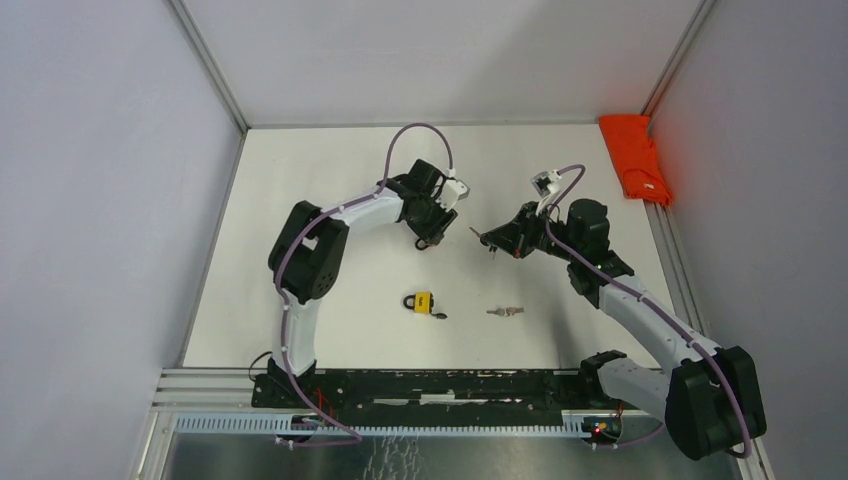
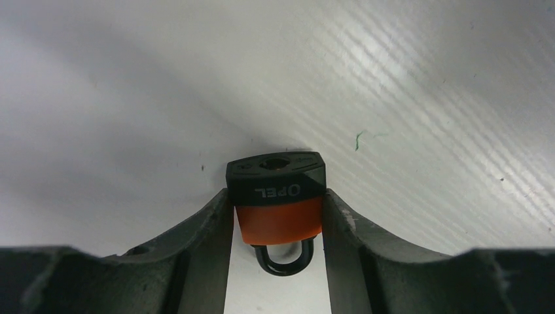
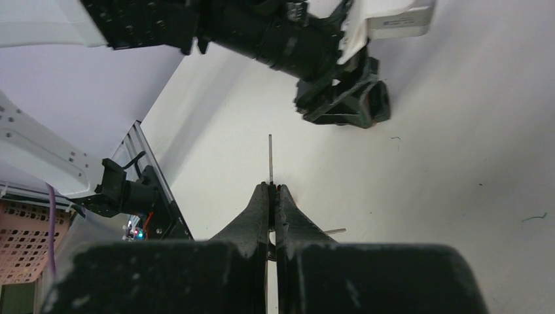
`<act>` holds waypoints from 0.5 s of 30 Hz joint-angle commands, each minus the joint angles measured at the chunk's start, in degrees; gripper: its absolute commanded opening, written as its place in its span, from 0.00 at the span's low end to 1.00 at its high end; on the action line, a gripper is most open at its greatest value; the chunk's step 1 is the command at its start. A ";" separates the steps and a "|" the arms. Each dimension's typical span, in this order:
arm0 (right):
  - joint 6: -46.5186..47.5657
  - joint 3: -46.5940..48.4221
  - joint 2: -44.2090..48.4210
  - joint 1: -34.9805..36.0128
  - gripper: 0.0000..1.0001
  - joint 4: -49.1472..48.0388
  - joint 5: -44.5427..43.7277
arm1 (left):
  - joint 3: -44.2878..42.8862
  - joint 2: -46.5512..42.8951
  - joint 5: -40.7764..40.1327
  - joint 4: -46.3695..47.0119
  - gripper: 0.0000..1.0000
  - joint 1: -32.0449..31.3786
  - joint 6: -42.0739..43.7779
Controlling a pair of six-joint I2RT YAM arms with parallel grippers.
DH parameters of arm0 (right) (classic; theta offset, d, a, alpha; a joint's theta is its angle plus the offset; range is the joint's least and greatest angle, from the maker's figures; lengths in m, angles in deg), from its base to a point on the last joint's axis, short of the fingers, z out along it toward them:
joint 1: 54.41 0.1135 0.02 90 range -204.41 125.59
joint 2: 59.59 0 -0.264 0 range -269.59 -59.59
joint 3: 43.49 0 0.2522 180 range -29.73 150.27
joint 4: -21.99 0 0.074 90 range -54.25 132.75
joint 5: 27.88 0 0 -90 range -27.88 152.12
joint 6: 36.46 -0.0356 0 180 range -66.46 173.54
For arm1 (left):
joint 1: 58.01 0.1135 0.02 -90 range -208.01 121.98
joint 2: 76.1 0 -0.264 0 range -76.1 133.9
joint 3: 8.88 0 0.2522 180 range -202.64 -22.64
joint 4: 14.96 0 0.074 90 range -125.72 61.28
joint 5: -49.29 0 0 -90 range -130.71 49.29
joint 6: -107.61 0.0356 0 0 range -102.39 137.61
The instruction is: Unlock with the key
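Observation:
In the left wrist view an orange padlock (image 2: 278,203) with a black cap sits between my left gripper's fingers (image 2: 209,229), keyhole end toward the camera and shackle away from it. Both jaws press its sides. From above, the left gripper (image 1: 432,236) points down at mid-table. My right gripper (image 3: 273,191) is shut on a key (image 3: 270,160) whose thin blade sticks straight out past the fingertips, and a second small key (image 3: 334,230) dangles beside it. From above, the right gripper (image 1: 490,238) aims left at the left gripper, a short gap apart.
A yellow padlock (image 1: 421,302) lies on the white table nearer the arm bases, with a loose bunch of keys (image 1: 505,312) to its right. An orange cloth (image 1: 636,156) lies at the far right edge. Grey walls enclose the table.

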State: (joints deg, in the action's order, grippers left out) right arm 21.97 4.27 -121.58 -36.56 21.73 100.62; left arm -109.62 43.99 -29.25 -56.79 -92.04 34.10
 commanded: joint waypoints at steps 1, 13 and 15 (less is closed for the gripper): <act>2.71 1.88 -0.41 -0.77 0.00 1.70 -2.83 | 6.68 -11.10 -2.68 7.75 0.02 -1.12 -2.81; 3.71 6.09 0.52 -2.82 0.00 10.41 5.12 | 17.08 -36.64 -8.22 10.12 0.02 -12.74 3.08; 2.51 6.08 0.83 -2.82 0.00 10.72 7.79 | 18.54 -39.75 -7.02 9.78 0.02 -13.67 5.00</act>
State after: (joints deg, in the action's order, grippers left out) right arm 25.36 7.97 -121.61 -39.20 30.91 101.82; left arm -93.73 10.23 -37.97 -49.36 -104.56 34.47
